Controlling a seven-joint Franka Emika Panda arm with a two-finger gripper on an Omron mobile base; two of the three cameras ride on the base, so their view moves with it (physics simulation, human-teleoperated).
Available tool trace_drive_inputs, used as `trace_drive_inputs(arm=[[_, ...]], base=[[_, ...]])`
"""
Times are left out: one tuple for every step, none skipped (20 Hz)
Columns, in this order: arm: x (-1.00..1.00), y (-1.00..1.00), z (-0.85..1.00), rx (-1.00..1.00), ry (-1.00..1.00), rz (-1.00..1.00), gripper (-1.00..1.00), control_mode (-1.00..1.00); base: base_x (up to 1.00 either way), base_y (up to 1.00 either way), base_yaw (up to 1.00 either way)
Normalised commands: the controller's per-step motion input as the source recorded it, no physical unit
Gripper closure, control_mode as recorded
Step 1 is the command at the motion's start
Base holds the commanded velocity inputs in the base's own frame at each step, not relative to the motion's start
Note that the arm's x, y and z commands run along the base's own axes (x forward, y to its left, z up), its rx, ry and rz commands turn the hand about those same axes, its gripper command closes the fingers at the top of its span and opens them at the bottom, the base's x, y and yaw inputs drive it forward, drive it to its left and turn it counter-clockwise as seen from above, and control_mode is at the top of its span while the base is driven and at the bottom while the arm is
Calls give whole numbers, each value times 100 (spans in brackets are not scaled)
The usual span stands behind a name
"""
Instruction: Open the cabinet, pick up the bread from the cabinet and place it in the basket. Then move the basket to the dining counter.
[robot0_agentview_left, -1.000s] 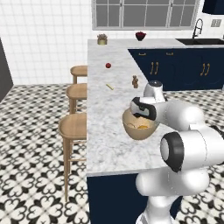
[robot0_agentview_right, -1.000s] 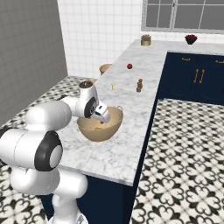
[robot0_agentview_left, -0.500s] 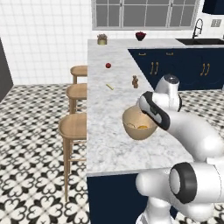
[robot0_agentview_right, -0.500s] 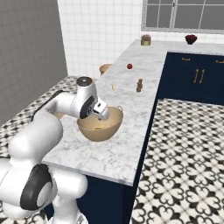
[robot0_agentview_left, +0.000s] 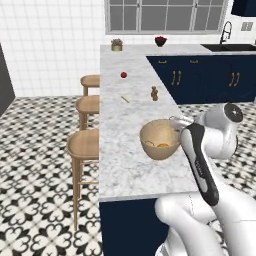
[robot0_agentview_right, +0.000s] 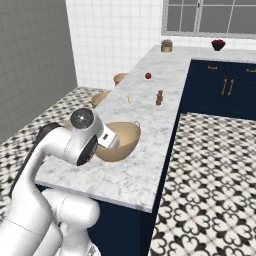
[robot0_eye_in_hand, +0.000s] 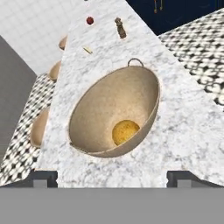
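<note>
The basket (robot0_eye_in_hand: 114, 114) sits on the marble tabletop (robot0_eye_in_hand: 183, 131) of the dining counter, in the middle of the hand view, and the bread (robot0_eye_in_hand: 125, 131) lies inside it on the lower right of the bowl's floor. In the left base view the basket (robot0_agentview_left: 159, 138) stands at centre frame, near the tabletop's right edge, with a sliver of the bread (robot0_agentview_left: 163, 145) showing over its rim.

The gripper (robot0_eye_in_hand: 112, 177) is released: its two dark finger tips stand wide apart at the lower left and lower right of the hand view, just short of the basket's near rim, with nothing between them. In the right base view the arm's wrist covers the basket's (robot0_agentview_right: 122, 140) left side, so whether the hand touches the rim there is hard to say.

Farther up the tabletop, toward the top of the hand view, lie a small red fruit (robot0_eye_in_hand: 89, 20), a brown pepper-mill-like figure (robot0_eye_in_hand: 120, 27) and a small yellow scrap (robot0_eye_in_hand: 88, 50). Round wooden stools (robot0_agentview_left: 86, 142) line the tabletop's left side in the left base view.
</note>
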Motion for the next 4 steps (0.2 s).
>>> trace_drive_inputs(arm=[[-89, 0, 74, 0, -20, -3, -100, -100], [-91, 6, 77, 4, -25, 0, -100, -100], [-92, 13, 82, 2, -28, 0, -100, -100], [-85, 18, 84, 0, -27, 0, -100, -100]], base=[[0, 0, 0], [0, 0, 0], [0, 0, 0], [0, 0, 0]])
